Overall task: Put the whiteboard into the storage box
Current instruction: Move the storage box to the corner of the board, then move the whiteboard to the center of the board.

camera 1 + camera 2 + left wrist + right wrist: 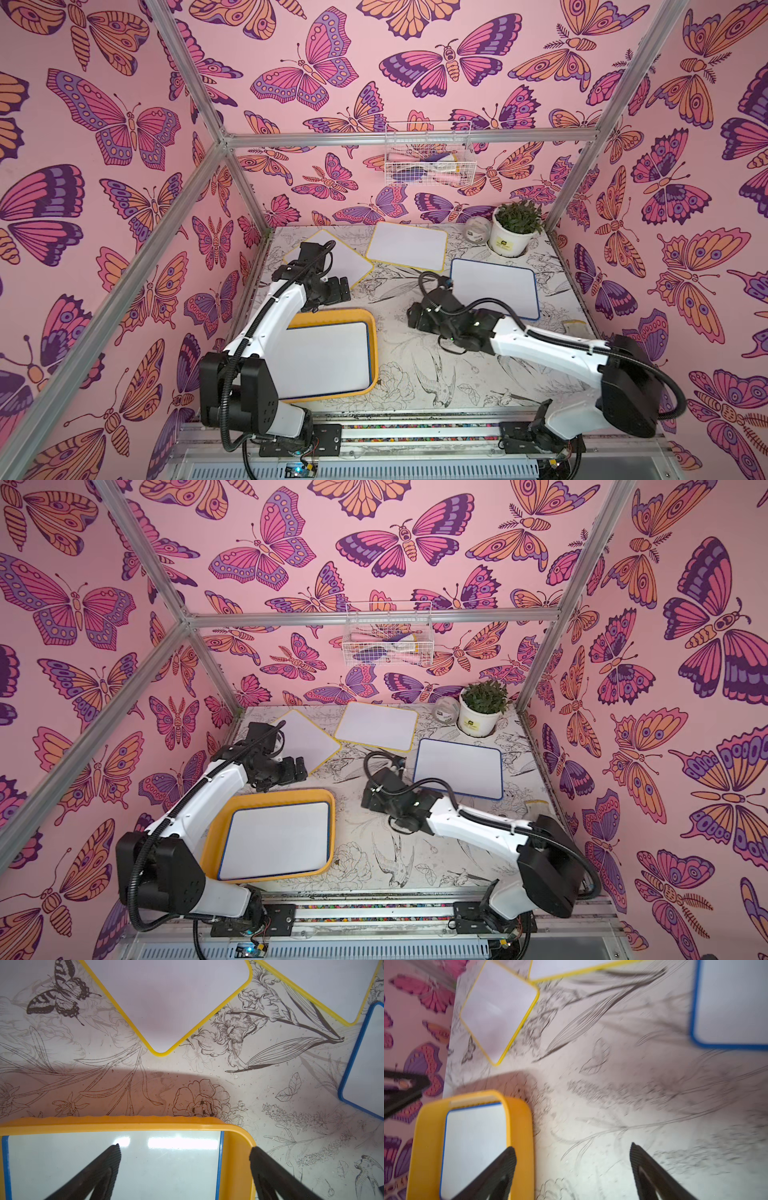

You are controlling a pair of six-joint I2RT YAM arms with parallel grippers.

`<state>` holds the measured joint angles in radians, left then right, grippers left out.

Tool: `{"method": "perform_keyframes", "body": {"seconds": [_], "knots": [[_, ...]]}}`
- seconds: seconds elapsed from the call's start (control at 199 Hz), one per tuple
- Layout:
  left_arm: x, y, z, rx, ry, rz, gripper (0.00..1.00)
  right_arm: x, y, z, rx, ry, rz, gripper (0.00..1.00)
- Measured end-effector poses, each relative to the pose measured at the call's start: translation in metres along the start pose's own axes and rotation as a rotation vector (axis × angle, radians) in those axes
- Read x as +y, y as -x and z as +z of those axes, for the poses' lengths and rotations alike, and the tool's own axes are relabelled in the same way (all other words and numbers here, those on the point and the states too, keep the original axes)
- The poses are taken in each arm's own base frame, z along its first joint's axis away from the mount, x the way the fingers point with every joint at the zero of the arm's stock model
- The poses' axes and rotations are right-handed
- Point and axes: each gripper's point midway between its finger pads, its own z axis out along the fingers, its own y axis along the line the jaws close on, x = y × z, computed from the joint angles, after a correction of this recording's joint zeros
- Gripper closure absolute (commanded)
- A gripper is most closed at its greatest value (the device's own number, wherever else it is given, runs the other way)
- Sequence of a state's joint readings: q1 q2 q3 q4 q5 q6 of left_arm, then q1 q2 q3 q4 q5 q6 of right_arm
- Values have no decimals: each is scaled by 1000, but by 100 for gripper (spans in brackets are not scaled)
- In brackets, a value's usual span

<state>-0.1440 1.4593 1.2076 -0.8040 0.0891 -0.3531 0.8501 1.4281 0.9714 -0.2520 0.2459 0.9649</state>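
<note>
While one whiteboard (274,839) fills our one tray (282,794), we count three more on the open table (349,825): two yellow-edged boards (376,726) (309,739), one blue-edged board (459,769); left gripper (185,1149) and right gripper (571,1151) jaws spread, empty.

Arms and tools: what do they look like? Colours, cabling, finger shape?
Both alike. Left arm and right arm: white link shells, black joint housings, and a black corrugated cable looped alongside each. Left tool and right tool: black, each with two tapered fingers with ribbed inner pads.
</note>
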Motion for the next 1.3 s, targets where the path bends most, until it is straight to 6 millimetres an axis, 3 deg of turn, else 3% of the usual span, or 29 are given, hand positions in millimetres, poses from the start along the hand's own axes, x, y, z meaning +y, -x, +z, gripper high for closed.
{"method": "perform_keyframes", "body": {"seconds": [0.155, 0.341, 0.537, 0.793, 1.073, 1.304], "knots": [[-21, -6, -3, -3, -29, 54, 1, -59, 52, 6, -55, -100, 39, 1], [-65, -25, -10, -6, -98, 186, 0, -103, 77, 29, -8, -184, 14, 1], [-84, -36, -12, 7, -139, 238, 1, -99, 99, 75, 82, -190, -64, 0], [-86, -37, -12, 9, -147, 247, 1, -98, 96, 116, 165, -203, -115, 3], [-87, -37, -12, 11, -151, 247, 1, -103, 77, 134, 222, -196, -95, 5], [-87, -37, -12, 11, -150, 247, 1, -83, 47, 139, 225, -165, -99, 8]]}}
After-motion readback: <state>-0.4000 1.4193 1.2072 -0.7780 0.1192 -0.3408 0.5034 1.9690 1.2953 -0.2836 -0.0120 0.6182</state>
